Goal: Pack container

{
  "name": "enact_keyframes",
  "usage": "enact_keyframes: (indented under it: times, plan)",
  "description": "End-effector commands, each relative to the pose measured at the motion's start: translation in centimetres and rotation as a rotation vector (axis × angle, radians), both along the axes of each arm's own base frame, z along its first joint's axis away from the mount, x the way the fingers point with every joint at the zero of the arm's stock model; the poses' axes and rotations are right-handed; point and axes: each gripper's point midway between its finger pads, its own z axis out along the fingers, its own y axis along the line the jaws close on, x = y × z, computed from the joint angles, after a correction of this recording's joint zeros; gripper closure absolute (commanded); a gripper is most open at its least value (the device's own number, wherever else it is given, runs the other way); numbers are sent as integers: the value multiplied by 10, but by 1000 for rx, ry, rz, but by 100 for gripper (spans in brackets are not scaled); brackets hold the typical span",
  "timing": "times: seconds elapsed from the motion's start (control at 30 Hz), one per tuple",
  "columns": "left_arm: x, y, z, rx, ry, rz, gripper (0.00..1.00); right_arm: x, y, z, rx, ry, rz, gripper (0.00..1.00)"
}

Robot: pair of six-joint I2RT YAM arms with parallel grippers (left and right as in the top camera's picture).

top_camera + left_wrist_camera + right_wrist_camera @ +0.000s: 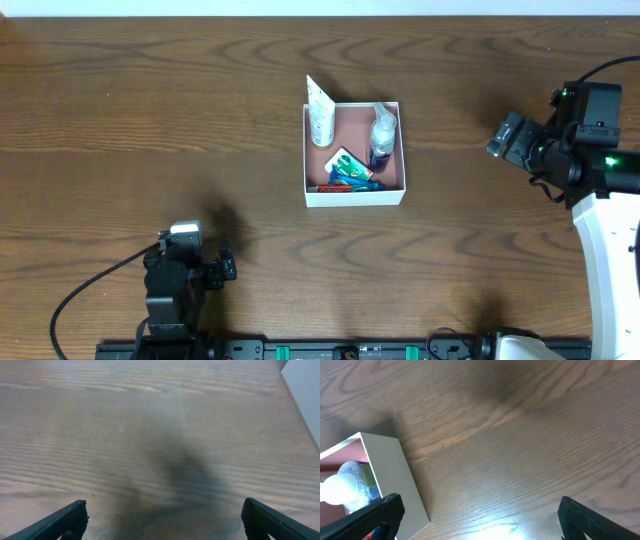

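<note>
White-walled, the container (355, 196) on the desk (120, 120) already holds a tube (320, 112), bottle (381, 135) and packet (348, 163), with the left hand (164, 505) and right hand (479, 501) both released well apart from it, so packing looks nearly done and any further reach should spare its thin walls.

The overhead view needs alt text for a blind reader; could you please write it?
A square white container sits centred on a wooden table, holding a white tube leaning at its far-left corner, a clear bottle at right and a green-and-white packet. Both arms stand clear of it: left arm lower left, right arm at right.
</note>
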Motion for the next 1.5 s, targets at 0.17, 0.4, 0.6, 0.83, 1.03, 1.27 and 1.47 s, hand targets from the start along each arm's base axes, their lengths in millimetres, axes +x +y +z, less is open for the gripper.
enact_keyframes:
  times: [0.17, 0.4, 0.6, 0.83, 1.03, 1.27, 1.47]
  plan:
    - [2, -1, 8, -7, -63, -2, 2, 1, -2, 4, -5, -10, -2, 1]
    - [1, -1, 6, -7, -53, -3, 2, 1, -2, 4, -5, -10, -2, 1]
    - [1, -1, 6, -7, -53, -3, 2, 1, -3, 4, -5, -10, -2, 1]
    - [1, -1, 6, -7, -53, -3, 2, 1, -2, 4, -5, -10, -2, 1]
    - [1, -1, 6, -7, -53, -2, 2, 1, -3, 4, -5, -10, -2, 1]
    - [1, -1, 6, -6, -53, -3, 2, -23, -9, -1, -74, 76, 40, 1]
    - [1, -1, 6, -7, -53, -3, 2, -33, 4, 30, -179, -60, 279, 1]
